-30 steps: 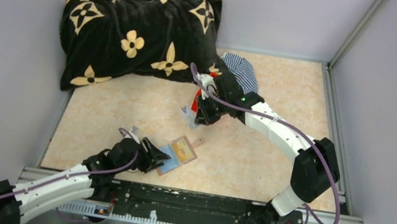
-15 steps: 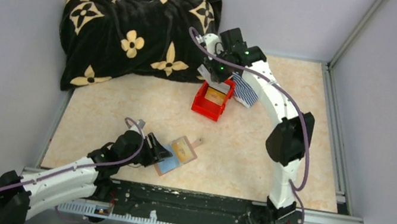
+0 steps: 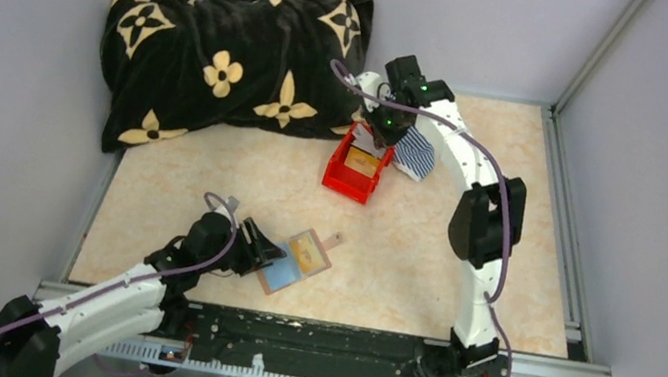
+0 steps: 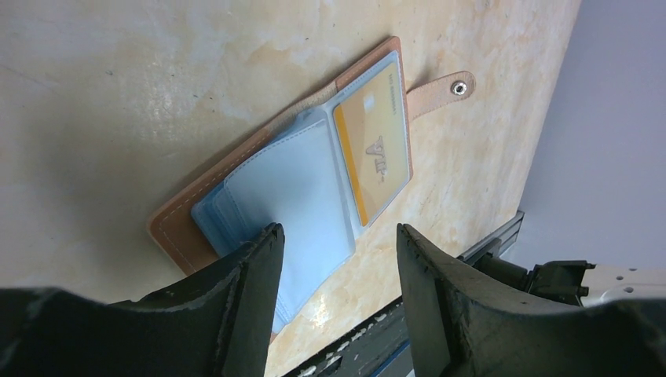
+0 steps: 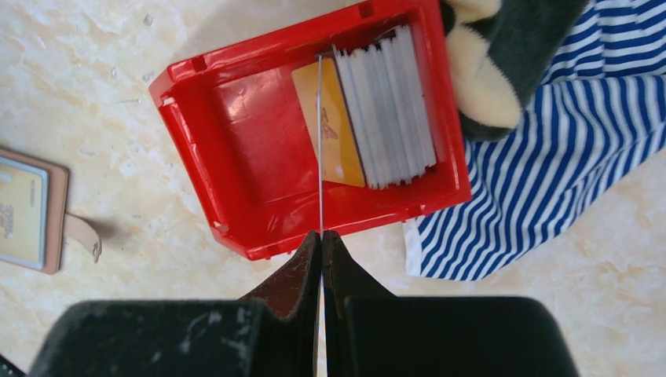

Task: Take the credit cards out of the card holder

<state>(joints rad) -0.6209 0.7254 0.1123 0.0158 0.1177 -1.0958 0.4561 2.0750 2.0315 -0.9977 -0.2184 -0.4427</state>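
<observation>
Top external view has the job partly done. The red box at the far middle of the table already carries a stack of pale cards stood on edge, with an orange card leaning against them, so a good number are out. The right gripper hangs over that box with its fingers clenched on one more thin card, seen edge-on as a bare line and not yet let go.

What is left lies nearer the front. The card holder sits open and face up on the table, near and a little left of centre, well apart from the box. An orange-yellow card shows in the clear pocket at its tab end, and I judge that one at least has to come out. Whether the light blue sleeves hold more I cannot tell.

The left gripper is at the holder's near-left end, fingers spread, one tip over the blue sleeves, gripping nothing.

The holder's long axis slants from near left to far right, its snap tab pointing far right.
</observation>
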